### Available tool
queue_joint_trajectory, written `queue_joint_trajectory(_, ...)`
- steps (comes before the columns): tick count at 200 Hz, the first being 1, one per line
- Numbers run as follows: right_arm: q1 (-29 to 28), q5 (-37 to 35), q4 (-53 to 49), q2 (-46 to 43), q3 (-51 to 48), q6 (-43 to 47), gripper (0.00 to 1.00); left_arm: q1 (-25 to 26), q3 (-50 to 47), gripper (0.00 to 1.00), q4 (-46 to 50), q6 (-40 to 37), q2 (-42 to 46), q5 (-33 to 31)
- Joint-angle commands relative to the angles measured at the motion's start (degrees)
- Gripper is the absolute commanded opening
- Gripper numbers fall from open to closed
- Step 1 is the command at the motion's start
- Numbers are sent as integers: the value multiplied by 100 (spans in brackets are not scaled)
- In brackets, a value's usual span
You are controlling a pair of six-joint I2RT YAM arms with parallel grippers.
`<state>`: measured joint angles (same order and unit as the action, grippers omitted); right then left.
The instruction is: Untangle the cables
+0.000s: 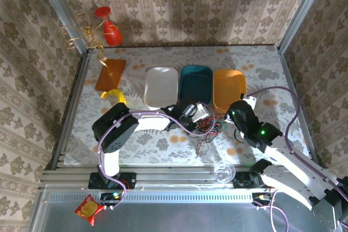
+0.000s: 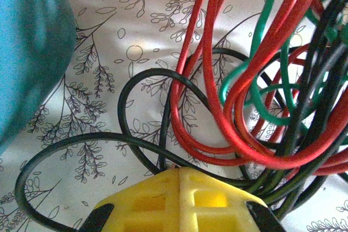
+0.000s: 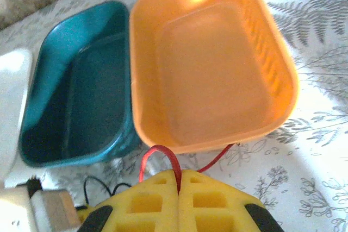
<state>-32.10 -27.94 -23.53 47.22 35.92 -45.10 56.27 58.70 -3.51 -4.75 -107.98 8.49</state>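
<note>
I have both arms working the cables [image 1: 209, 129], a loose red, black and green tangle lying on the flowered table [image 1: 136, 61] just in front of the teal tray [image 1: 196, 82] and the orange tray [image 1: 228, 86]. The left gripper [image 2: 178, 176] has its yellow pads pressed together where a black cable [image 2: 163, 139] runs into their seam. The right gripper [image 3: 179, 180] is likewise closed, pinching a red cable [image 3: 159, 148] that loops up from between its pads.

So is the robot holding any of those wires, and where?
Yes. The right gripper pinches a thin red cable at a bend in it. The left gripper looks shut on a thin black cable, mid-length.
</note>
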Motion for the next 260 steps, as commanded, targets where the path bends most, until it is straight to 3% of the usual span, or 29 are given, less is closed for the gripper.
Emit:
queue_joint_trajectory(1, 12, -587, 13, -26, 206, -203, 0, -2, -215, 0, 228, 71, 74, -249)
queue_joint_trajectory(34, 10, -179, -30, 240, 348, 34, 0, -1, -562, 0, -109, 75, 445, -311)
queue_joint_trajectory(48, 12, 90, 41, 333, 306, 60, 0, 2, -712, 42, -261, 34, 692, -129)
queue_joint_trajectory(62, 10, 280, 42, 437, 276, -9, 0, 31, -713, 67, -296, -30, 864, 43)
queue_joint_trajectory(71, 10, 367, 50, 508, 251, -39, 0, 69, -703, 76, -369, -71, 924, 109)
queue_joint_trajectory(95, 10, 616, 172, 674, 215, -14, 0, 208, -560, 85, -613, -256, 918, 39)
queue_joint_trajectory(129, 11, 843, 155, 936, 398, 116, 0, 324, 241, 90, -199, -792, 462, 249)
queue_joint_trajectory(165, 28, 910, 131, 891, 477, 107, 0, 350, 659, 88, -239, -668, -21, 485)
queue_joint_trajectory(260, 362, 826, -50, -77, 784, -264, 0, 351, 502, 77, -361, -527, -598, 286)
